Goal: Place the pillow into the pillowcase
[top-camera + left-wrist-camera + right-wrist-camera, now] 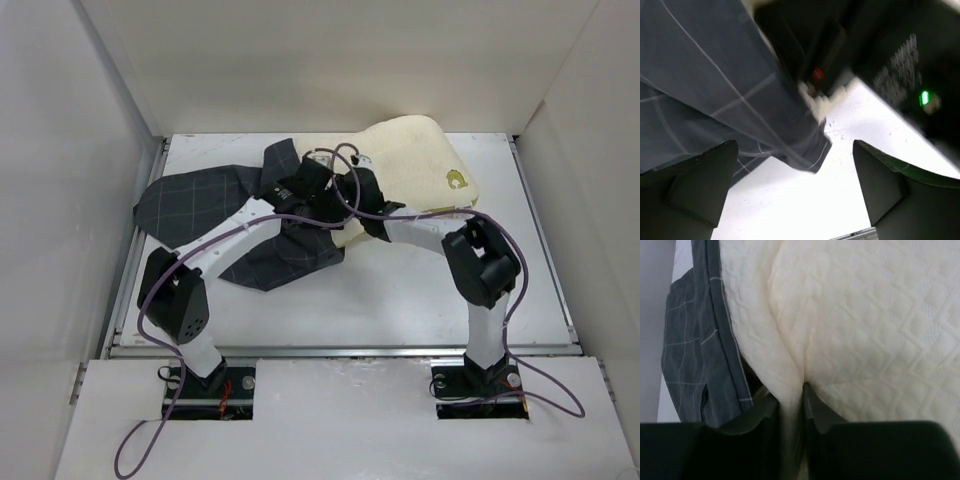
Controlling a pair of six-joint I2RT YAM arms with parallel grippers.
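Observation:
The cream quilted pillow (425, 160) lies at the back right of the table, its left end at the mouth of the dark grid-patterned pillowcase (200, 205), which spreads out to the left. My right gripper (791, 399) is shut on a pinched fold of the pillow (865, 330), with the pillowcase hem (720, 340) just to its left. My left gripper (795, 145) stands wide open over the white table. A loose corner of the pillowcase (715, 85) hangs in front of it, and neither finger touches the cloth. In the top view both grippers (318, 190) (362, 205) meet at the opening.
White walls (80, 150) close in the table (430, 300) on the left, back and right. A raised metal rim (340, 350) runs along its near edge. Purple cables (345, 175) loop over both arms. The right arm's dark body (900, 65) hangs close above my left gripper.

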